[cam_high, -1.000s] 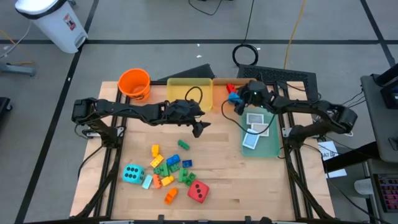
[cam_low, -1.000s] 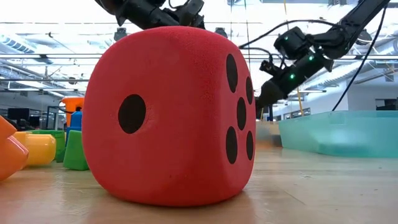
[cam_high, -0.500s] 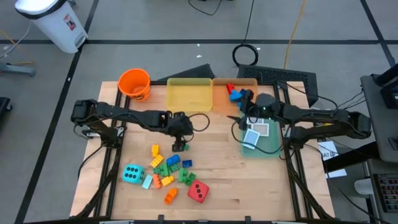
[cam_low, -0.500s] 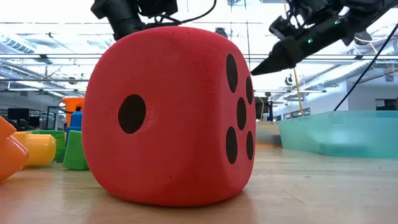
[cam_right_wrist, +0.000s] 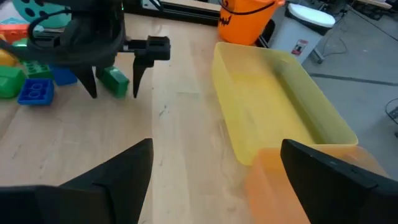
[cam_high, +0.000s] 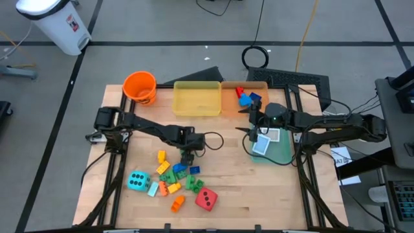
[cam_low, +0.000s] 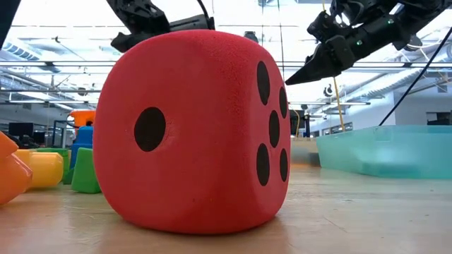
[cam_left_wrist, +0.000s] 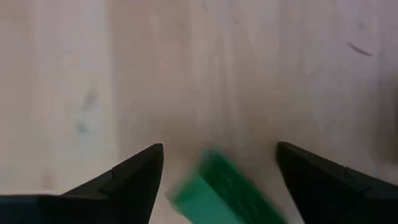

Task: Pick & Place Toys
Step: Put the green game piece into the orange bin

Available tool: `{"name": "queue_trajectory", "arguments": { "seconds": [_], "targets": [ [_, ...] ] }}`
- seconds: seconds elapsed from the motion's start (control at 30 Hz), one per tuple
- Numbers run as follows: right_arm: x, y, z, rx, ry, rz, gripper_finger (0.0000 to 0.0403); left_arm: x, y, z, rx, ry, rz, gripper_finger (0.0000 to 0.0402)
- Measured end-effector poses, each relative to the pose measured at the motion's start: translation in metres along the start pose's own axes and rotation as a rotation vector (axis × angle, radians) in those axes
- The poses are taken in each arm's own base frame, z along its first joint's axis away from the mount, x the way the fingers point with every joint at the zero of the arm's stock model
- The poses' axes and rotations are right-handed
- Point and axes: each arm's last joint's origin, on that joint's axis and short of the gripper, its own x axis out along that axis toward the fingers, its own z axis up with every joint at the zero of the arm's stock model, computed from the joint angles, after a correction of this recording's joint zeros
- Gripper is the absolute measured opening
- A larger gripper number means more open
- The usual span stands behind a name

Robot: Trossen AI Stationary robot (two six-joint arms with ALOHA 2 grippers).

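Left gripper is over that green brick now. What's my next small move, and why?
Probably lower the left gripper straight down, then close. Its fingers are open and straddle the green brick on the table, which in the left wrist view sits between the tips but off-centre, so nudge to centre it first. The right gripper waits by the green tray.

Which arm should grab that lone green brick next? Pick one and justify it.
Left. The left gripper hangs open right over the green brick, a finger on each side. The right gripper is open too, but sits across the table at the green tray.
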Motion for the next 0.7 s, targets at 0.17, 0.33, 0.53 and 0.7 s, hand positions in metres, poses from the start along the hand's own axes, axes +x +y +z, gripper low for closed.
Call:
{"name": "queue_trajectory", "arguments": {
  "seconds": [0.17, 0.33, 0.53, 0.7],
  "targets": [
    [0.000, 0.000, 0.000, 0.001, 0.000, 0.000, 0.0320, 0.007, 0.000, 0.000, -0.022, 0.013, 0.007, 0.0319],
    [0.000, 0.000, 0.000, -0.001, 0.000, -0.001, 0.0320, -0.001, 0.001, -0.001, -0.081, 0.012, 0.038, 0.0319],
    [0.000, 0.000, 0.000, -0.002, 0.004, 0.000, 0.0320, -0.046, 0.006, -0.008, -0.290, -0.031, 0.086, 0.0319],
    [0.000, 0.000, 0.000, -0.002, 0.002, 0.000, 0.0320, -0.063, 0.001, -0.018, -0.426, 0.022, 0.013, 0.0319]
  ]
}}
